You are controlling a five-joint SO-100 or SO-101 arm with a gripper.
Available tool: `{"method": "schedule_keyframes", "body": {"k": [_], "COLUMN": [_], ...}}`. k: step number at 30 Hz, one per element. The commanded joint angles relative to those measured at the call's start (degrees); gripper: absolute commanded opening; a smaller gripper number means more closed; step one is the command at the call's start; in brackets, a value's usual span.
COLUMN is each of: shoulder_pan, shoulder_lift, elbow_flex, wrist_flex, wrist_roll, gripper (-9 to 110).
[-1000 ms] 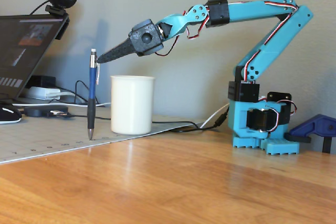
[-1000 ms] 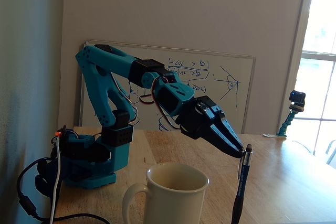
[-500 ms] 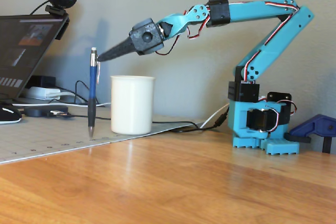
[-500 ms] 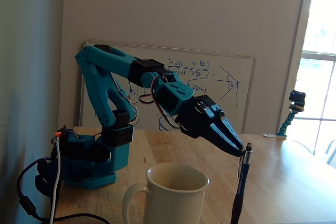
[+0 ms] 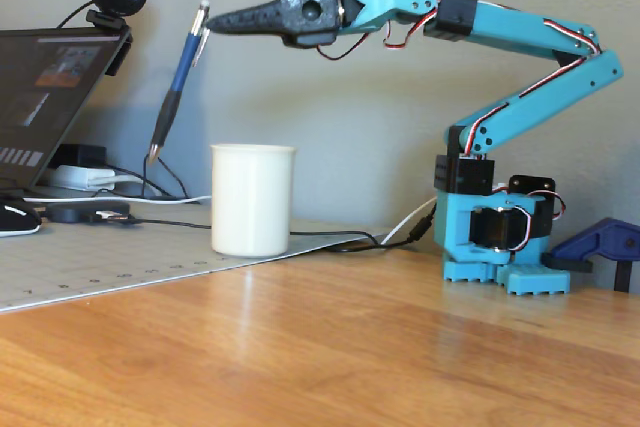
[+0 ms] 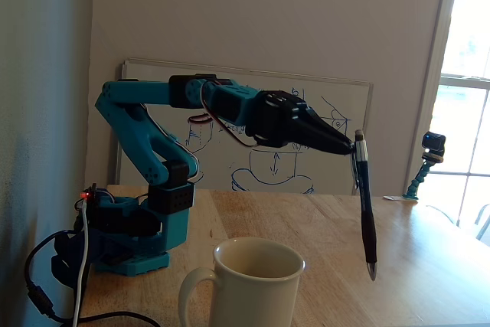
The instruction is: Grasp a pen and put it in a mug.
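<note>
Black pointed hand (image 5: 207, 22) pinching the blue-barrelled ballpoint pen (image 5: 178, 86) by its top, tip dangling toward 6 o'clock, poised for dropping into the cream ceramic mug (image 5: 252, 198) down at 5 o'clock on the grey cutting mat.

A grey cutting mat's edge is carrying a cream mug (image 5: 252, 199), with the teal arm base (image 5: 500, 237) sitting at its 3 o'clock and the rest of the mat (image 5: 90, 267) lying at its 9 o'clock.
</note>
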Motion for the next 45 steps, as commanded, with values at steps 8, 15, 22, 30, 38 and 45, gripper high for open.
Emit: {"method": "schedule_keyframes", "body": {"k": [8, 15, 22, 30, 38, 45], "shoulder_pan": [6.59, 10.9, 11.25, 14.94, 16.79, 16.87], "shoulder_lift": [13.89, 19.42, 24.87, 27.07, 27.25, 31.2], "elbow_flex": [-0.09, 6.06, 7.38, 6.06, 5.19, 5.27], "wrist_flex": [0.0, 0.0, -0.18, 0.0, 8.96, 18.72], "wrist_roll": [0.26, 0.44, 0.53, 0.53, 0.53, 0.44], "gripper": [0, 0, 0, 0, 0, 0]}}
